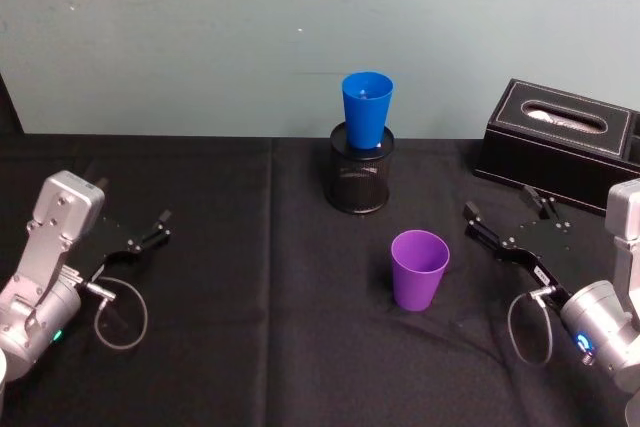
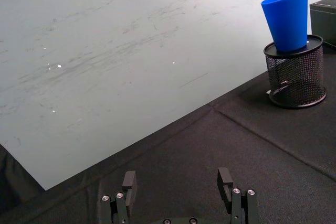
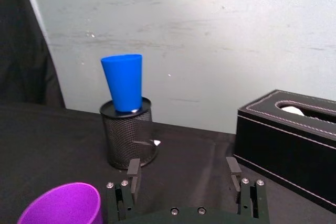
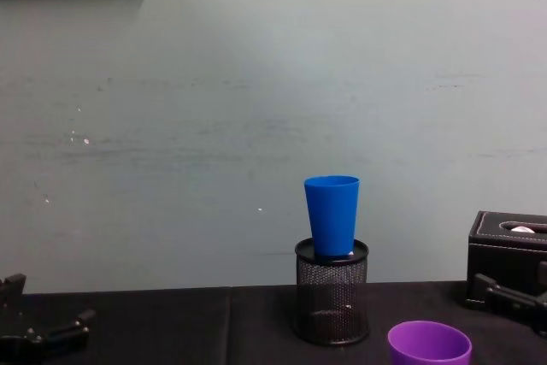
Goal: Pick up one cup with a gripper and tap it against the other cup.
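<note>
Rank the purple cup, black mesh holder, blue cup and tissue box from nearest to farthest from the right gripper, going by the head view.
From the right gripper:
1. Purple cup, standing on the cloth just to its left.
2. Tissue box, behind it at the table's right rear.
3. Black mesh holder, further left and back.
4. Blue cup, sitting on that holder, so the last two are nearly level.

Blue cup's point(image 1: 366, 109) base resting on top of mesh holder point(image 1: 360, 181)
</note>
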`<state>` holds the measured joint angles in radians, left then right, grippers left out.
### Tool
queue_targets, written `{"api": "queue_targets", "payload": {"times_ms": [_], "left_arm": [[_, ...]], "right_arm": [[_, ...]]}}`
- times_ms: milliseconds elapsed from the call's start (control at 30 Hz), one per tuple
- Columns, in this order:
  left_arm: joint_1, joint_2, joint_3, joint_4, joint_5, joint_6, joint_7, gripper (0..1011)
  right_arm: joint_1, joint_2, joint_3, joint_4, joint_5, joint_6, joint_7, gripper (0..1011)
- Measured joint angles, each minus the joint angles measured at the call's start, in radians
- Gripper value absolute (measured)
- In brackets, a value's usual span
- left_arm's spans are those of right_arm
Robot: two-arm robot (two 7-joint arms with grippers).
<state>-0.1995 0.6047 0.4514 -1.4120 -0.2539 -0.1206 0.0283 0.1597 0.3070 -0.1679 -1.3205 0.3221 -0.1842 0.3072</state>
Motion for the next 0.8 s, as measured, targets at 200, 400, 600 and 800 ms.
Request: {"api": "queue_targets", "payload": {"times_ms": [200, 400, 600, 800], "left_arm": [[0.0, 0.0, 0.0, 0.0, 0.0, 0.0, 0.0, 1011], [0.0, 0.0, 0.0, 0.0, 0.0, 0.0, 0.0, 1011], [0.0, 0.0, 0.0, 0.0, 0.0, 0.0, 0.0, 1012], [0.0, 0.0, 0.0, 0.0, 0.0, 0.0, 0.0, 1011]], "right_arm": [[0.004, -0.013, 0.011, 0.029, -0.028, -0.005, -0.013, 1003], [0.013, -0.025, 0.02, 0.062, -0.046, -0.013, -0.013, 1003], [0.018, -0.034, 0.027, 0.091, -0.064, -0.017, -0.012, 1003], [0.024, -0.04, 0.03, 0.112, -0.076, -0.018, -0.011, 1003]]}}
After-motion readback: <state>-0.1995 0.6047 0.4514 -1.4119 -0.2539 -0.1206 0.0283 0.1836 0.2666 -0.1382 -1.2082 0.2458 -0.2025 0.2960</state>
